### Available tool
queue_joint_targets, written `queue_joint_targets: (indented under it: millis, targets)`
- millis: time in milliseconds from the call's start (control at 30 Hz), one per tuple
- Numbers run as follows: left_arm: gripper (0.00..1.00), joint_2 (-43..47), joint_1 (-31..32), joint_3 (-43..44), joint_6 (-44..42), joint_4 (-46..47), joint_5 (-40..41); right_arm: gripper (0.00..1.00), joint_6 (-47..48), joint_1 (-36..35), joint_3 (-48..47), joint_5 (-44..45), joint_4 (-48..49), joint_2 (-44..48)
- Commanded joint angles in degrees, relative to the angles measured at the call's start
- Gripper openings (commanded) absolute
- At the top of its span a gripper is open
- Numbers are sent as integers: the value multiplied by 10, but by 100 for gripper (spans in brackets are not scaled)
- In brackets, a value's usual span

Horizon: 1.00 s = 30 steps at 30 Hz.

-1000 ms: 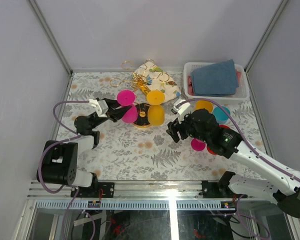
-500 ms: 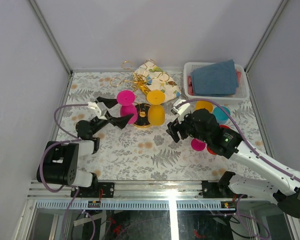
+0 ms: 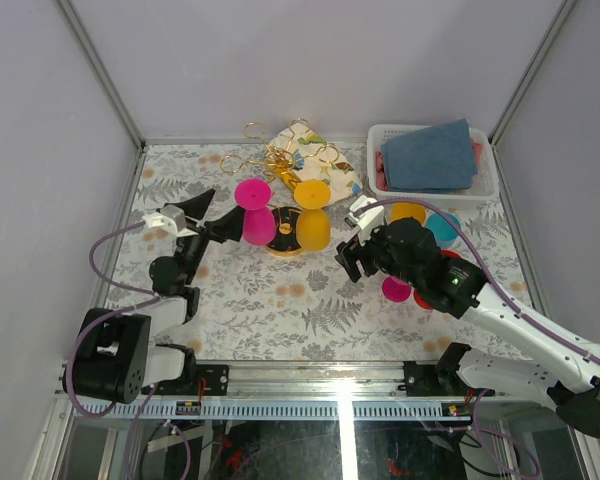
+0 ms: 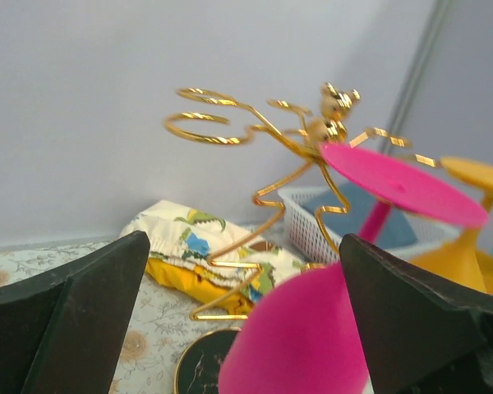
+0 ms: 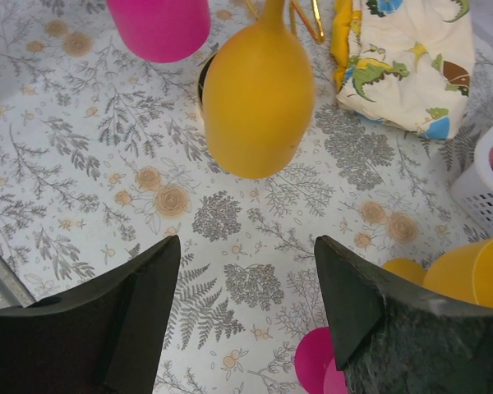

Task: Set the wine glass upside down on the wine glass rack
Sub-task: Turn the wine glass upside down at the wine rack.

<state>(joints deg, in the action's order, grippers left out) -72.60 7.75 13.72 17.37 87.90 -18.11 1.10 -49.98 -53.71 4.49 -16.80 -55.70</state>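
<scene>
**Operator:** Starting at the left, what are my left fingers doing?

**Spotter:** Your left fingers point(image 3: 223, 212) are standing spread as wide as they go and are gripping nothing. From above, they are pointing right at the pink wine glass point(image 3: 259, 227), with their tips just beside its bowl. I cannot tell whether the nearer tip is touching it.

**Operator:** And the glass itself?

**Spotter:** It is hanging upside down on the wine glass rack point(image 3: 280, 160). Its foot is sitting up top on the gold wire and its bowl is pointing down over the round black base. In your left wrist view, the pink bowl is showing low in the gap between the two fingers. Just to its right, a yellow wine glass point(image 3: 312, 228) is hanging the same way, and the two bowls are sitting side by side.

**Operator:** What is lying behind the rack?

**Spotter:** A dinosaur-print cloth point(image 3: 330, 170) is lying there. Further right, a white basket point(image 3: 374, 160) is holding a folded blue cloth point(image 3: 432, 155).

**Operator:** And my right arm?

**Spotter:** Your right fingers point(image 3: 348, 258) are hovering over the patterned worktop point(image 3: 280, 310), just right of the yellow glass. They are parted with nothing between them. Your right wrist camera is looking down on the yellow bowl ahead. Beside that arm, a yellow cup point(image 3: 408, 212) and a teal cup point(image 3: 443, 228) are standing near the basket. A pink item point(image 3: 394, 290) is lying mostly hidden under the arm.
</scene>
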Motion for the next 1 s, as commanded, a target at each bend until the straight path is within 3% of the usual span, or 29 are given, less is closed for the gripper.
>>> queue_joint_targets:
  millis: [0,100,200,367,500,700,800,967]
  targets:
    - [100,39,4,-3,94,-23,151,74,1,2,-7,58,42,12]
    - [100,95,7,-13,118,-87,186,75,-1,2,1,77,59,20]
    - [100,175,9,-7,140,-213,236,78,6,2,20,83,90,37]
    - [100,305,10,45,196,-536,327,81,-17,2,40,151,127,44]
    - [100,355,10,115,213,-756,382,85,-71,2,24,229,88,28]
    - [100,372,10,204,214,-930,397,99,-171,2,-70,311,-97,-31]
    - [100,352,10,257,193,-994,377,99,-208,4,-102,343,-166,-58]
    - [100,300,10,328,142,-1061,363,99,-236,30,-125,321,-227,-86]
